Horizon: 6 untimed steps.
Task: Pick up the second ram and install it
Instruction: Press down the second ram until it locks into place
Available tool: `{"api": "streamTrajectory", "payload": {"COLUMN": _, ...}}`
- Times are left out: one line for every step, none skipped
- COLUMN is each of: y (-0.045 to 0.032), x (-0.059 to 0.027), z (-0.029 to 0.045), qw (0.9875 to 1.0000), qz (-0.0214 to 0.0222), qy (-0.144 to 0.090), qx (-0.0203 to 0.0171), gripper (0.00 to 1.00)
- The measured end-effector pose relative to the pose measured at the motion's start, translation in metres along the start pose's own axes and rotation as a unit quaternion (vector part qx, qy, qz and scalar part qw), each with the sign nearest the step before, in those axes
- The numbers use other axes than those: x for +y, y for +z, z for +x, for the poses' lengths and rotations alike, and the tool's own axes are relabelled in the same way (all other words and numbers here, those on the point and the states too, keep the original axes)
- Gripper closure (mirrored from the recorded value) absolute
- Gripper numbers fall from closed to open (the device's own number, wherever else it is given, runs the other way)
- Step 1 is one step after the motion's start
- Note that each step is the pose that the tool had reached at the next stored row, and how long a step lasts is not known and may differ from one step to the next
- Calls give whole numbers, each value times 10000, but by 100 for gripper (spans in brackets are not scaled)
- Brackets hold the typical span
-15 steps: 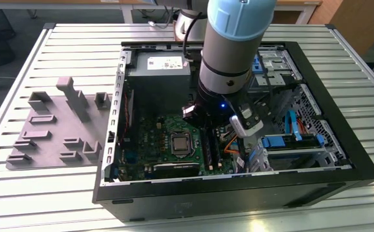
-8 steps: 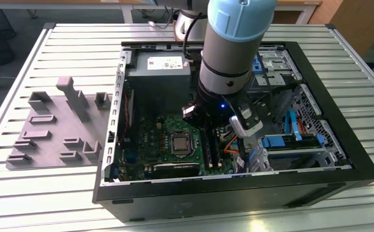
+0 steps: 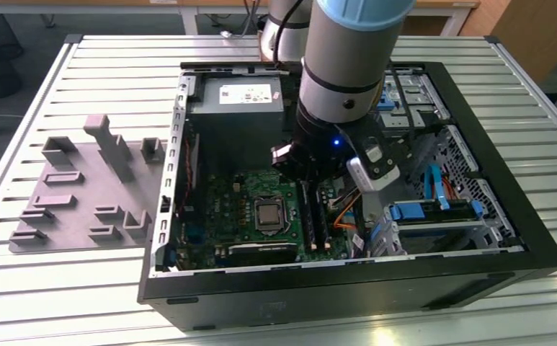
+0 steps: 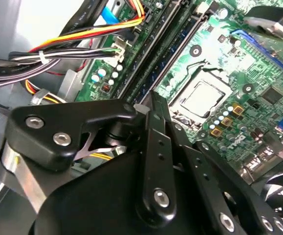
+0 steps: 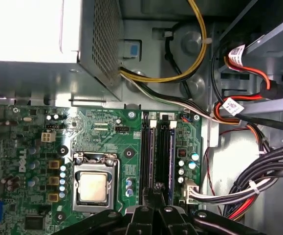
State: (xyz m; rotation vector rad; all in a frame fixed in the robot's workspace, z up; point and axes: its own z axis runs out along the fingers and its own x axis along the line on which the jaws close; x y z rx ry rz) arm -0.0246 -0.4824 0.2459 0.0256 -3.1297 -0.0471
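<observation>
We hold the gripper low over the memory slots of the motherboard.
It is shut and holds nothing; we should keep any stick parallel to the slot and press evenly.

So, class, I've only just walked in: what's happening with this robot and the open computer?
The robot arm is reaching down into an open computer case on a slatted table. Its hand sits right over the memory slots on the green motherboard, beside the processor socket. Sticks already appear to sit in those slots. A grey parts holder lies at the exterior view's left.
</observation>
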Motion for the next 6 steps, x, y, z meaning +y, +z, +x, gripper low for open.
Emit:
{"api": "streamTrajectory", "payload": {"y": 0, "x": 0, "z": 0, "qw": 10000, "qz": -1, "qy": 0, "qx": 0, "gripper": 89}}
{"api": "streamTrajectory", "payload": {"y": -2, "x": 0, "z": 0, "qw": 10000, "qz": 0, "qy": 0, "qx": 0, "gripper": 89}}
{"api": "streamTrajectory", "payload": {"y": -6, "x": 0, "z": 0, "qw": 10000, "qz": 1, "qy": 0, "qx": 0, "gripper": 89}}
{"api": "streamTrajectory", "payload": {"y": -9, "x": 0, "z": 0, "qw": 10000, "qz": 1, "qy": 0, "qx": 0, "gripper": 89}}
{"api": "streamTrajectory", "payload": {"y": -9, "x": 0, "z": 0, "qw": 10000, "qz": 1, "qy": 0, "qx": 0, "gripper": 89}}
{"api": "streamTrajectory", "payload": {"y": -10, "x": 0, "z": 0, "qw": 10000, "qz": 1, "qy": 0, "qx": 0, "gripper": 89}}
